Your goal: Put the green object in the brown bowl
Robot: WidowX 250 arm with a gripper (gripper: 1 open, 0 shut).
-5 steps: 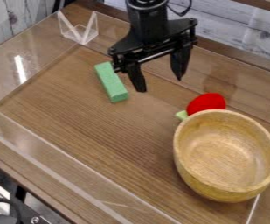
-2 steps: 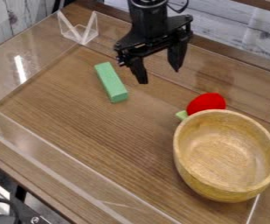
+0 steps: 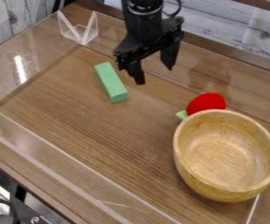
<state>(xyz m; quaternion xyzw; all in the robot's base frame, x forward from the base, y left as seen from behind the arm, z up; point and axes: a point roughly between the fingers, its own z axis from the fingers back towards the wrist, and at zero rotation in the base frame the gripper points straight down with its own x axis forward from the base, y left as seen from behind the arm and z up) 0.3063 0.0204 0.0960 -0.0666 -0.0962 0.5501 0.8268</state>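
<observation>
Gripper (image 3: 151, 67): jaws fully spread, empty, touching nothing
Pose: pointing steeply down, hanging above table (image 3: 79, 131)
Green object (image 3: 111, 81): flat, just left of gripper
Brown bowl (image 3: 227, 156): well apart

No text, label, brand, number or sign can be read anywhere in the view. The block (image 3: 111, 82), the bowl (image 3: 227, 157), the red toy (image 3: 206, 104) and the table (image 3: 90, 140) all show plain surfaces. The gripper (image 3: 151, 70) bears no legible marking either.
</observation>
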